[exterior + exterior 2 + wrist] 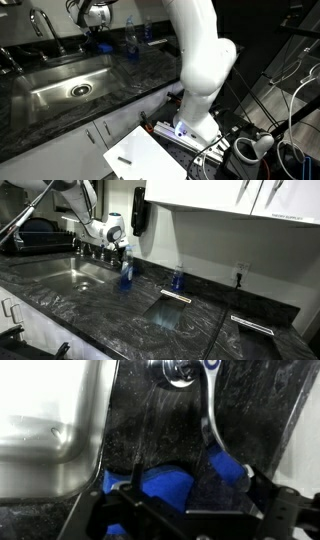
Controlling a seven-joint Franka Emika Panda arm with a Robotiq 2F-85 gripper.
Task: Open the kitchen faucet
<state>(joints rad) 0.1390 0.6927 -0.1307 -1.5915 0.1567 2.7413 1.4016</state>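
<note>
The chrome gooseneck faucet stands behind the steel sink. In the wrist view a round chrome base sits at the top, and a slim chrome lever handle runs down from it over the dark counter. My gripper has black fingers and is open. The lever's tip lies between the fingers, close to the right one. In both exterior views the gripper hangs low over the counter behind the sink, to the right of the spout.
Two clear bottles with blue contents stand on the dark marble counter. The sink basin edge is just left of the gripper. A wall and outlet lie behind it. The white arm spans the counter's front edge.
</note>
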